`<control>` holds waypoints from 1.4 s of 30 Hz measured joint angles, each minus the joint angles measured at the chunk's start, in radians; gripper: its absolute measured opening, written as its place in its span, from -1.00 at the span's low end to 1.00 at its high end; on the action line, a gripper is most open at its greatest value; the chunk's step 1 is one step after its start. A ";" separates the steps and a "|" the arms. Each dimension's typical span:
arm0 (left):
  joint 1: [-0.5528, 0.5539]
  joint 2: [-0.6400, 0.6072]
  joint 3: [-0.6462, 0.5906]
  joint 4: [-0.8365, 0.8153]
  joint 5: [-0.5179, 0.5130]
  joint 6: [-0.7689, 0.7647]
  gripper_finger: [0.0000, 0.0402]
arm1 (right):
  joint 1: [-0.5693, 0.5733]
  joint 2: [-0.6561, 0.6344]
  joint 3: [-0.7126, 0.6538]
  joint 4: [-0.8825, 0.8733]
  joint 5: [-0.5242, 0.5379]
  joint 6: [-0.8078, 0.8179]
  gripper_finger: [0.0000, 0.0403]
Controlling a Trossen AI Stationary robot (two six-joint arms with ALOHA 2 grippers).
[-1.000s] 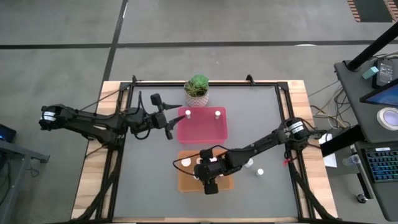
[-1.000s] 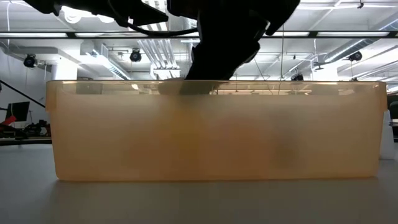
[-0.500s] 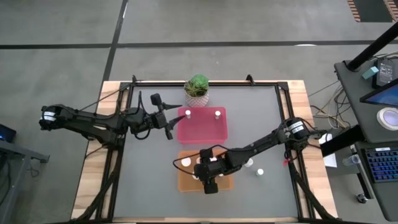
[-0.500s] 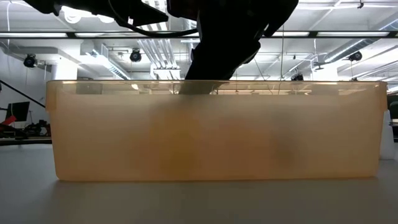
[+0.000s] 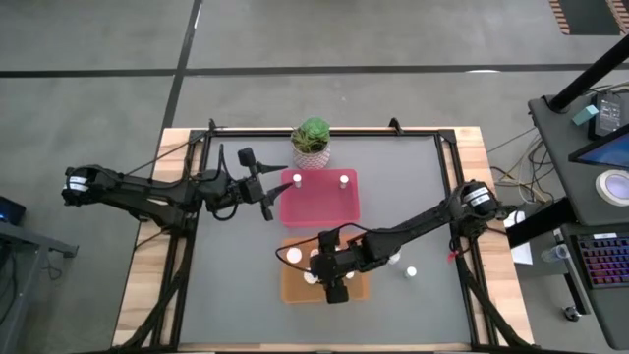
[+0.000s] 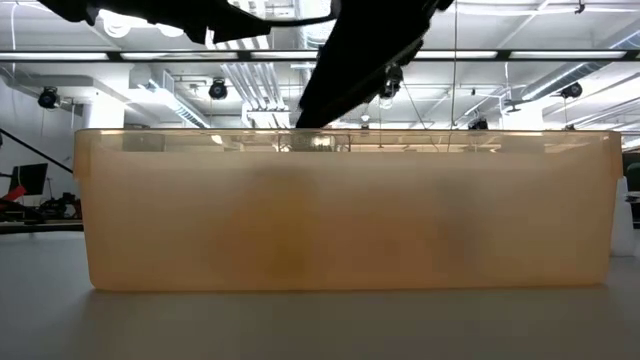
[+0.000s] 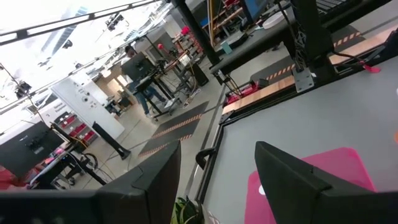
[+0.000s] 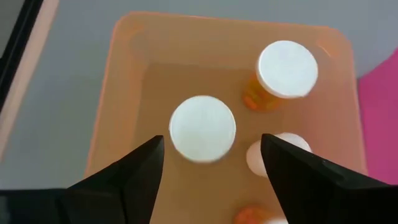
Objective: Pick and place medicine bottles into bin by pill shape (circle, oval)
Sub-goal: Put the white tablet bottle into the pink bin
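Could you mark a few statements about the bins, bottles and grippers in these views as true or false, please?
1. The right gripper is above the orange bin. True.
2. The right gripper is shut on a bottle. False: its fingers are open, and the white-capped bottle stands free between them in the bin.
3. The pink bin holds no bottles. False: two white caps show along its far edge.
4. The left gripper is beside the pink bin. True.
5. The potted plant stands inside the orange bin. False: it stands on the table beyond the pink bin.

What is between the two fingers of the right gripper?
In the right wrist view, a white-capped medicine bottle standing in the orange bin shows between the open right gripper fingers, below them.
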 joint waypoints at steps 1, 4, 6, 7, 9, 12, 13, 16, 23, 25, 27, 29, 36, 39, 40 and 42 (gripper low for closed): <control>0.000 0.000 0.000 0.000 0.000 0.000 -0.05 | 0.002 -0.010 0.000 -0.011 0.002 0.000 0.27; 0.000 0.000 0.000 0.000 0.000 0.000 -0.05 | 0.011 -0.039 0.000 -0.044 0.019 0.005 0.24; 0.000 0.000 0.000 0.000 0.000 0.000 -0.05 | 0.017 -0.058 0.000 -0.073 0.024 0.016 0.23; 0.000 0.000 0.000 0.000 0.000 0.000 -0.05 | 0.021 -0.068 0.000 -0.088 0.025 0.023 0.23; 0.000 0.000 0.000 0.000 0.000 0.000 -0.05 | 0.024 -0.093 -0.001 -0.129 0.026 0.049 0.22; 0.000 0.000 0.000 0.000 0.000 0.000 -0.05 | 0.028 -0.129 -0.001 -0.196 0.027 0.090 0.22; 0.000 0.000 0.000 0.000 0.000 0.000 -0.05 | 0.030 -0.139 -0.001 -0.220 0.031 0.104 0.22; 0.000 0.000 0.000 0.000 0.000 -0.001 -0.05 | 0.037 -0.179 -0.004 -0.277 0.058 0.136 0.22; 0.000 0.000 0.000 0.006 0.000 -0.001 -0.05 | 0.064 -0.287 -0.050 -0.340 0.106 0.216 0.22; 0.000 0.000 0.000 0.005 0.000 -0.001 -0.05 | 0.071 -0.324 -0.082 -0.334 0.120 0.230 0.22; 0.000 0.000 0.000 0.006 0.001 -0.001 -0.05 | 0.077 -0.363 -0.122 -0.330 0.146 0.257 0.22; 0.000 0.000 0.000 0.005 0.001 -0.002 -0.05 | 0.080 -0.407 -0.170 -0.331 0.154 0.291 0.22; 0.000 0.000 0.000 0.008 0.001 -0.002 -0.05 | 0.082 -0.562 -0.336 -0.323 0.172 0.421 0.22; 0.000 0.000 0.000 0.014 0.001 -0.002 -0.05 | 0.087 -0.628 -0.411 -0.316 0.181 0.473 0.22; 0.000 0.000 0.000 0.017 0.001 -0.003 -0.05 | 0.088 -0.650 -0.436 -0.318 0.181 0.496 0.22; 0.000 0.000 0.000 0.020 0.000 -0.004 -0.05 | 0.089 -0.692 -0.484 -0.316 0.180 0.536 0.22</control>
